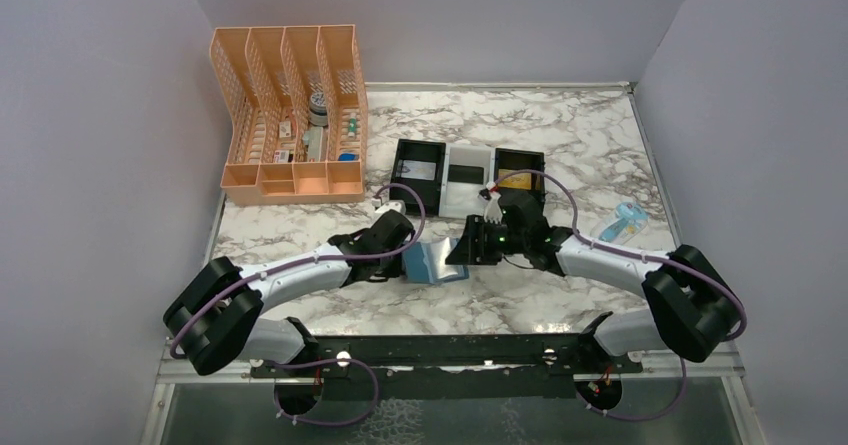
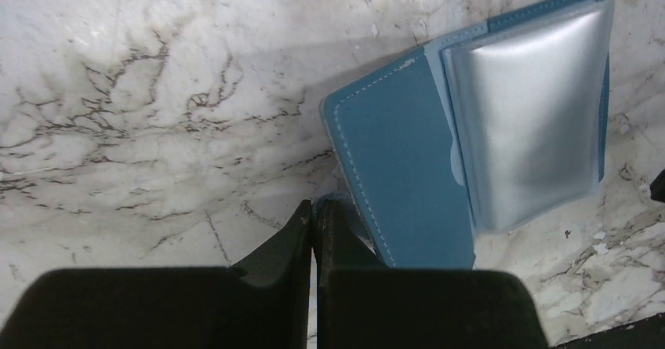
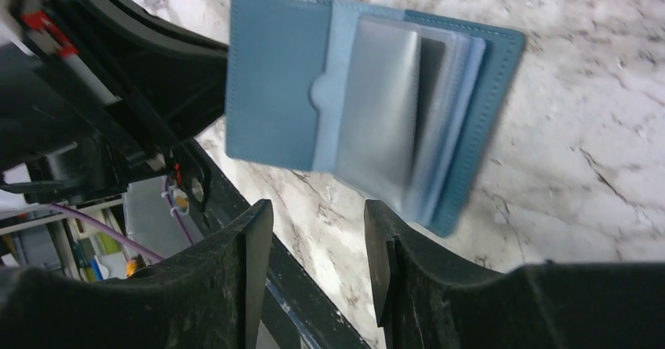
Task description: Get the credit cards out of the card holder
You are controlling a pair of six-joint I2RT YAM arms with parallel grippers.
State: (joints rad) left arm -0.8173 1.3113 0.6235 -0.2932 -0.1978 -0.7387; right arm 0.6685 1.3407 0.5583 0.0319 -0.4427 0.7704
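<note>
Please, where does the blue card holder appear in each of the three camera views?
Top external: card holder at the centre, between the left gripper and the right gripper.
Left wrist: upper right, open.
Right wrist: upper centre, open.
Shared landmark: the silver-grey card in its pocket, seen in both wrist views and from above.
</note>
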